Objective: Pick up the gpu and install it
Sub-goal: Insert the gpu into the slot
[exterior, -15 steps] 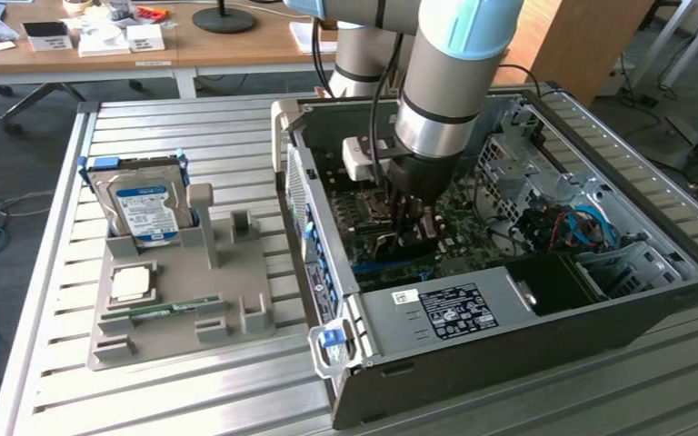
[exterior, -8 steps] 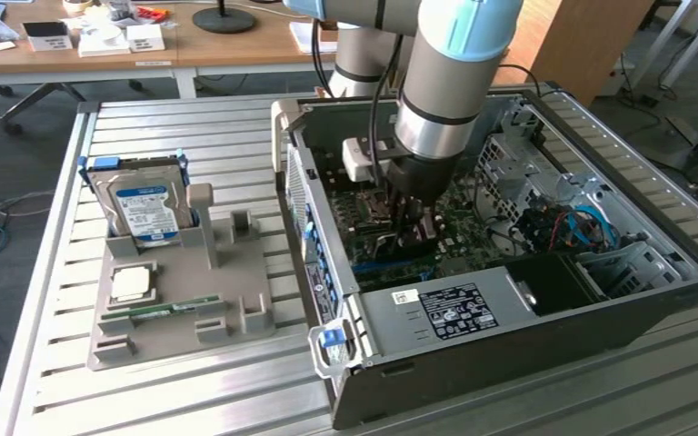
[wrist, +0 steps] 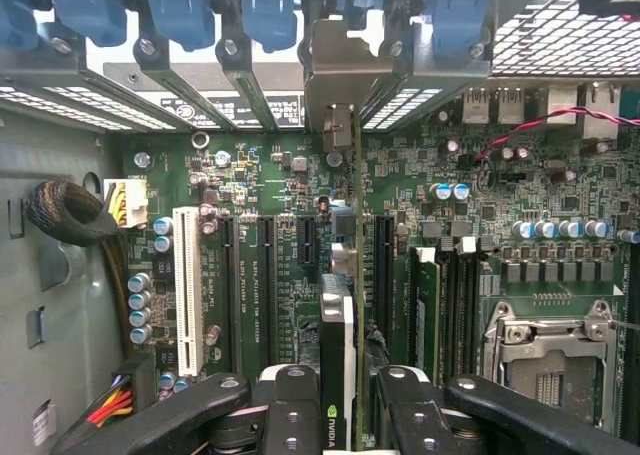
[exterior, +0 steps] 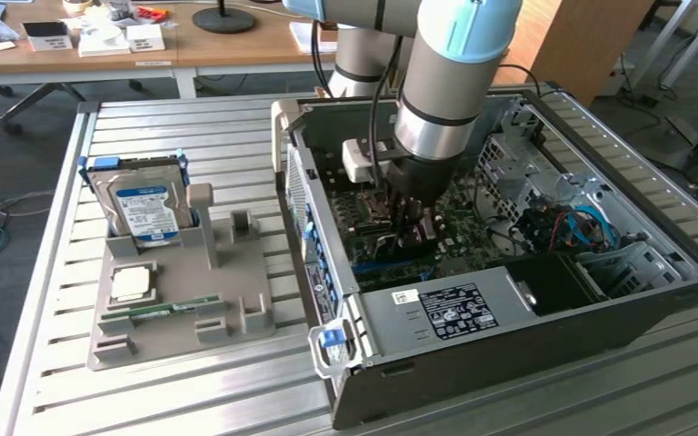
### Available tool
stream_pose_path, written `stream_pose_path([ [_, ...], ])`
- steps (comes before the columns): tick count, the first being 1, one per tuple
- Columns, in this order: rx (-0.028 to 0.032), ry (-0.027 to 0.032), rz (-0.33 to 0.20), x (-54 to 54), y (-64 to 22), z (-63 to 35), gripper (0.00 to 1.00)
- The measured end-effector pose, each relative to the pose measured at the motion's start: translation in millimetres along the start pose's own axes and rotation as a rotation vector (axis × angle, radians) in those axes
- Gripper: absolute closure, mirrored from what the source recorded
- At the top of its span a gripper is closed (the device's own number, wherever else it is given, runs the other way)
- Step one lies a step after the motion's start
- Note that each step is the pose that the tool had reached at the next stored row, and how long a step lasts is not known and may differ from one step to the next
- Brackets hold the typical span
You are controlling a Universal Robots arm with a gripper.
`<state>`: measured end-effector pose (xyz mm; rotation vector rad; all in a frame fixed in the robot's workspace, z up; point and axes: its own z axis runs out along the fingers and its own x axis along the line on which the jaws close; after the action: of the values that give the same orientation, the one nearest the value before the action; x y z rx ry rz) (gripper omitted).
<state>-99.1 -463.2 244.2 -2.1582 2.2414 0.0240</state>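
Observation:
My gripper (wrist: 340,420) is shut on the gpu (wrist: 338,340), which I see edge-on: black cooler on one face, thin green board edge beside it. Its silver end bracket (wrist: 335,75) reaches up to the case's rear slot openings. The card stands upright over the black expansion slots (wrist: 270,285) of the motherboard (wrist: 260,175); whether it is seated in a slot I cannot tell. In the exterior view the gripper (exterior: 407,216) is down inside the open computer case (exterior: 640,300) with the dark gpu (exterior: 400,243) below it.
Blue retention clips (wrist: 170,5) line the case rear. A white slot (wrist: 185,285), a memory module (wrist: 425,305) and the CPU socket (wrist: 550,355) flank the card. The power supply (exterior: 446,313) sits near. A grey holder (exterior: 179,272) carries a hard drive (exterior: 143,204), CPU (exterior: 131,283) and memory stick (exterior: 174,309).

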Motion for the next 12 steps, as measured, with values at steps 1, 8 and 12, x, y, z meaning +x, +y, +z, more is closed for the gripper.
stream_pose_path([
  [1, 0.0000, 0.0000, 0.000, 0.0, 0.0, 0.0, 0.73],
  [8, 0.0000, 0.0000, 0.000, 0.0, 0.0, 0.1, 0.73],
  [12, 0.0000, 0.0000, 0.000, 0.0, 0.0, 0.0, 0.73],
])
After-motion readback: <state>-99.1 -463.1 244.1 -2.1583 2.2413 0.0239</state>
